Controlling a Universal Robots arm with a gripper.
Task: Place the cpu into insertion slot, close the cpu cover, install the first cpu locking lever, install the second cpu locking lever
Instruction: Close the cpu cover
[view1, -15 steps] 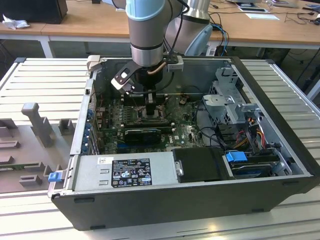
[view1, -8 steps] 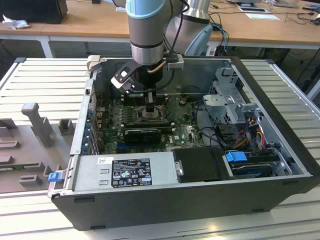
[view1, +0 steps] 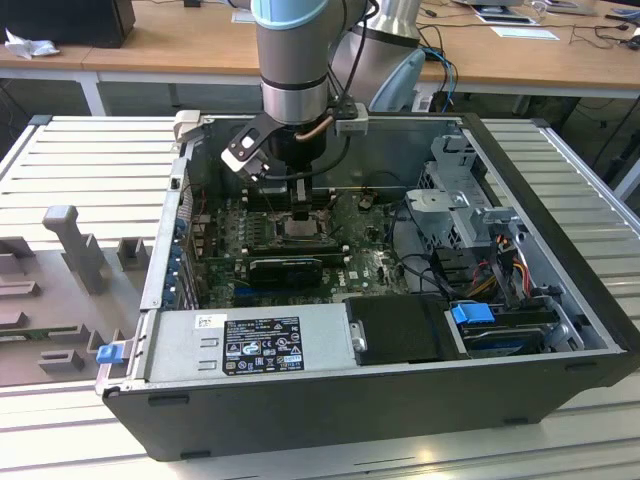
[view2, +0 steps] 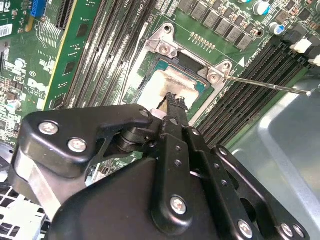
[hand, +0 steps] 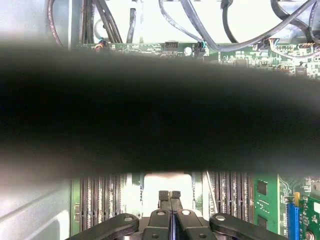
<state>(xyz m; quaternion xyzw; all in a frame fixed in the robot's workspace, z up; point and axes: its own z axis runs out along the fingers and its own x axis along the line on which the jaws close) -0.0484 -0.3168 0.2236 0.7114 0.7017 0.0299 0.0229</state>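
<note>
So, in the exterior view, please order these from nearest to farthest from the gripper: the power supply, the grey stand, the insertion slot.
1. The insertion slot: directly under the gripper, in the middle of the board.
2. The power supply: along the case wall nearest the camera.
3. The grey stand: outside the case, at the exterior view's left.

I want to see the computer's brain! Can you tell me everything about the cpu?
The cpu is a small flat square with a pale, silvery metal top. It lies flat in the insertion slot, in the middle of the green motherboard. The end effector, shut, hangs with its tips over one edge; whether they touch it cannot be told.
</note>
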